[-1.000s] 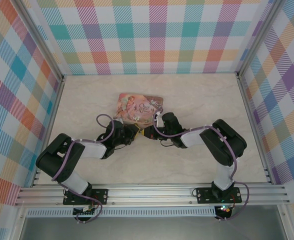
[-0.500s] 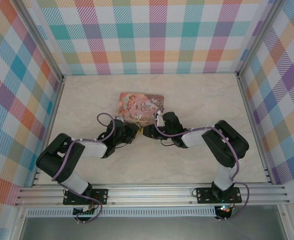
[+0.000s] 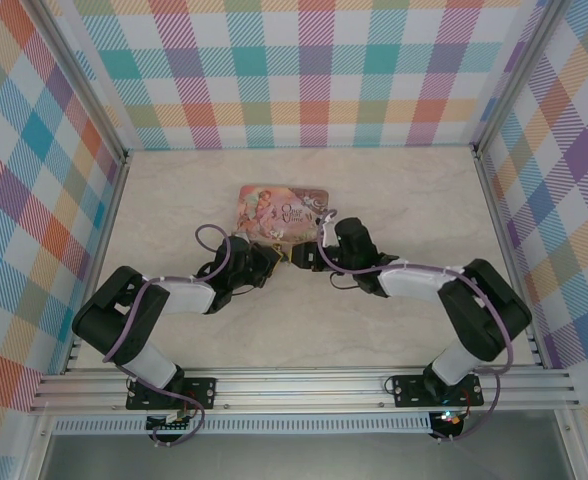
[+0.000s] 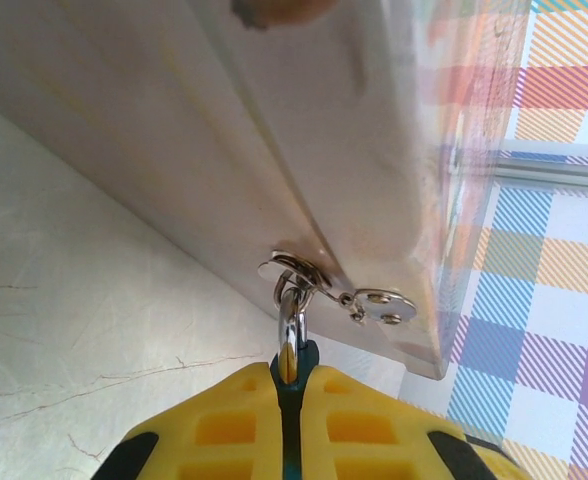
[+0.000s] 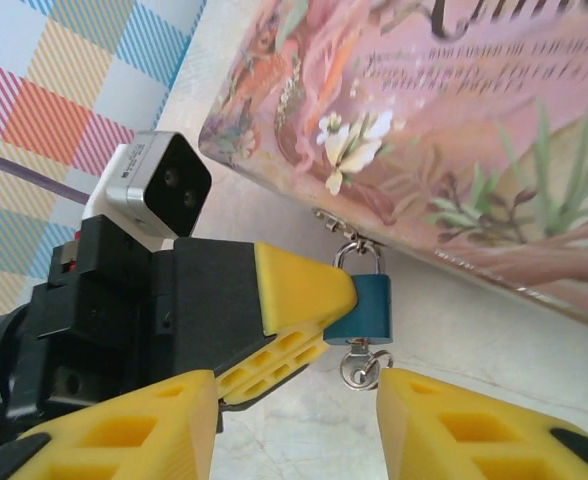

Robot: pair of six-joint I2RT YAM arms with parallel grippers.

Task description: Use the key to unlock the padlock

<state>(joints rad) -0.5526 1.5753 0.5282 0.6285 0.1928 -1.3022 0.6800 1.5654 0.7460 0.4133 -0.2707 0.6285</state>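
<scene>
The teal padlock hangs by its silver shackle from the hasp of the pink illustrated tin. My left gripper is shut on the padlock body, its yellow fingers pinching it from the side. A small metal key with a ring sticks out of the padlock's underside. My right gripper stands open just below the key, one finger on each side and touching nothing. From above, the left gripper and right gripper face each other at the tin's near edge.
The tin lies flat on the pale marble tabletop, its side wall close above the left fingers. Checked walls enclose the table on three sides. Open tabletop lies right and left of the tin.
The right arm's elbow has swung out to the right and its wrist has edged right, away from the left gripper. The left gripper has stayed where it was.
</scene>
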